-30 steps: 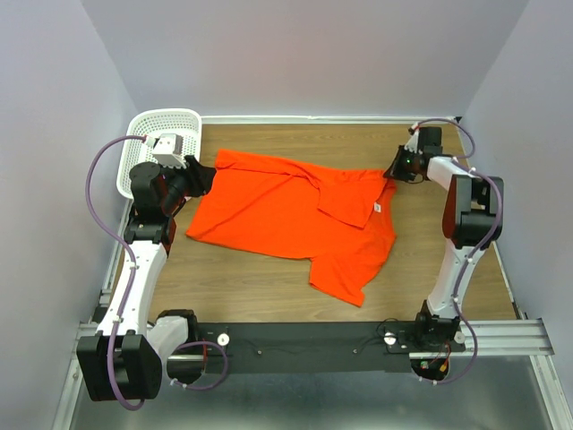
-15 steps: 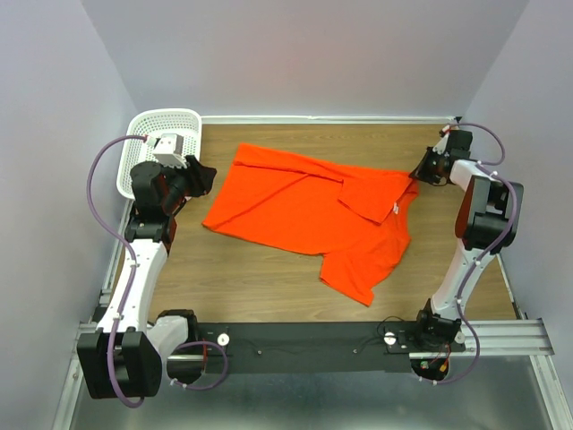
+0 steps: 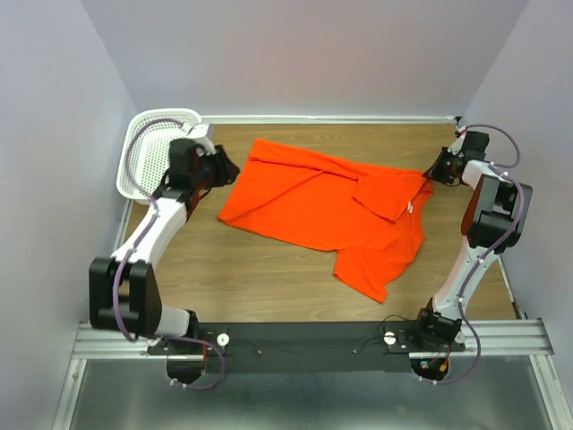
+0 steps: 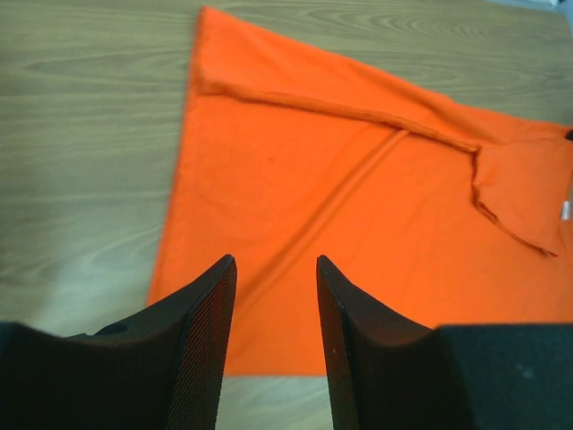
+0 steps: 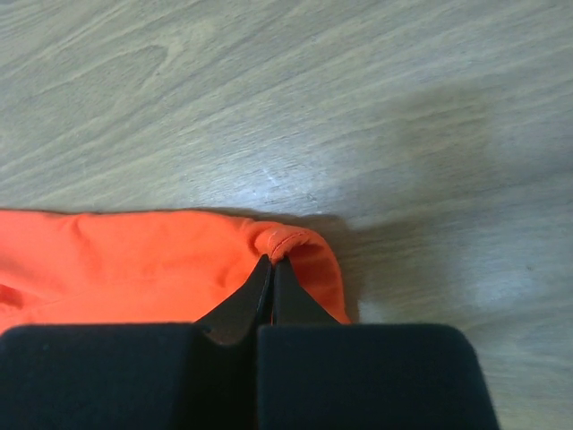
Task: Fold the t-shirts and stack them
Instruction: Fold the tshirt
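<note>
One orange-red t-shirt (image 3: 331, 202) lies spread and creased on the wooden table, with a small white tag (image 3: 410, 208) near its right side. My right gripper (image 3: 431, 173) is shut on the shirt's hemmed edge (image 5: 288, 242) at the far right of the table. My left gripper (image 3: 228, 168) is open and empty, just left of the shirt's left edge and above the table. In the left wrist view the shirt (image 4: 358, 224) fills the space beyond the open fingers (image 4: 210, 296).
A white perforated basket (image 3: 148, 152) stands at the table's back left corner, right behind my left arm. Bare wood (image 3: 260, 269) lies in front of the shirt. Walls close in the table on three sides.
My right gripper has dragged the shirt to the right across the table. My left gripper has moved right and lower.
</note>
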Available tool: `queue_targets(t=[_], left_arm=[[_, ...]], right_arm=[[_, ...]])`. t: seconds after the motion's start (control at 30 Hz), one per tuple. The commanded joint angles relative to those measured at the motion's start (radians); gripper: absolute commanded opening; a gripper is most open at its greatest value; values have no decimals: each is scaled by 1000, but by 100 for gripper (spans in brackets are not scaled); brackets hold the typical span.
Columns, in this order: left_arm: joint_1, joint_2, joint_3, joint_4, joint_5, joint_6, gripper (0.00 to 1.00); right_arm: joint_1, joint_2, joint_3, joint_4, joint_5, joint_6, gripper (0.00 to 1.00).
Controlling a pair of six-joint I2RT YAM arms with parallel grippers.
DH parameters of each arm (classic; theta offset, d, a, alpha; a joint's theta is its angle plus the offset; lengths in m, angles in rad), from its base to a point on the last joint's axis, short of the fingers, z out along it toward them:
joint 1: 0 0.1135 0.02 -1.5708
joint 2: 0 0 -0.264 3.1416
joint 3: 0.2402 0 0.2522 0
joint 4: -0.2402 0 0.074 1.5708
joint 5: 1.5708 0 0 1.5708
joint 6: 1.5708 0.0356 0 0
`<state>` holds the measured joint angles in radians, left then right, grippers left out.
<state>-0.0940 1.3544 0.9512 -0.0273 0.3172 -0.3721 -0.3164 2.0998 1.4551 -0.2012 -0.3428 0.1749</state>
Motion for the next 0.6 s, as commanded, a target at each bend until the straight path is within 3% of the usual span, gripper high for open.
queue_targets(t=[0.0, 0.17, 0.57], left_arm=[[-111, 223, 207, -77, -188, -100, 50], [-115, 544, 478, -158, -300, -152, 52], [-115, 810, 707, -194, -310, -182, 52]], right_arm=[[0, 51, 37, 17, -47, -9, 0], [-1, 65, 50, 17, -53, -9, 1], [-1, 68, 51, 17, -84, -2, 1]])
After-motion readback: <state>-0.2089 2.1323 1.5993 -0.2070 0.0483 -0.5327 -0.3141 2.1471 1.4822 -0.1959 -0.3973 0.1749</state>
